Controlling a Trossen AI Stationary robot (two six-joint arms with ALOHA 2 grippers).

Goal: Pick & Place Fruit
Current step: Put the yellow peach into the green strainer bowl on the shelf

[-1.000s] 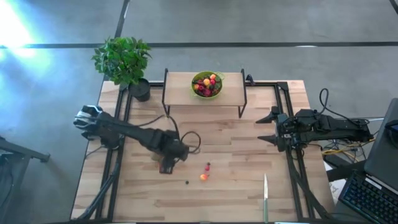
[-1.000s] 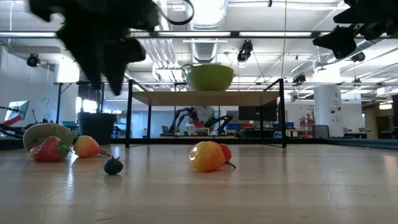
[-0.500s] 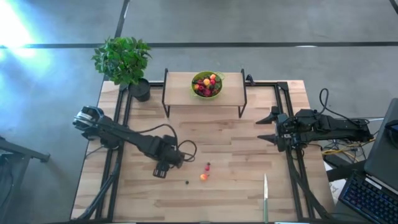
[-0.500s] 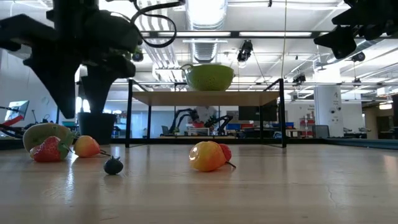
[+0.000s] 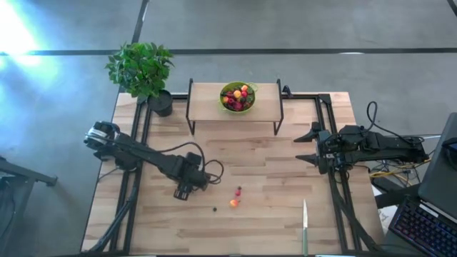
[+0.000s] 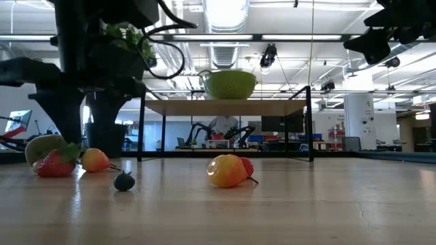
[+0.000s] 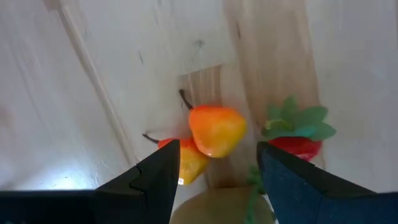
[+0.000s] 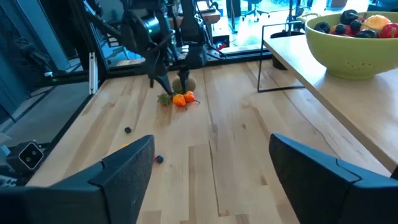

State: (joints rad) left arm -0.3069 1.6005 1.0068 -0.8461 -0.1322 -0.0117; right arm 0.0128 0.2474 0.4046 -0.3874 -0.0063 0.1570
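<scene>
Arms: I count two, the left gripper (image 5: pixel 183 193) and the right gripper (image 5: pixel 305 146).
Bowls: one, the green bowl (image 5: pixel 238 96) on the shelf (image 5: pixel 207 101).
Loose fruit: I make out at least seven on the table (image 5: pixel 271 214) in front of that shelf.
Kiwi: one (image 8: pixel 181 84).
Strawberry: one (image 7: pixel 297 132).
Knives: one (image 5: pixel 305 225).
Plants: one (image 5: pixel 141 71).
</scene>
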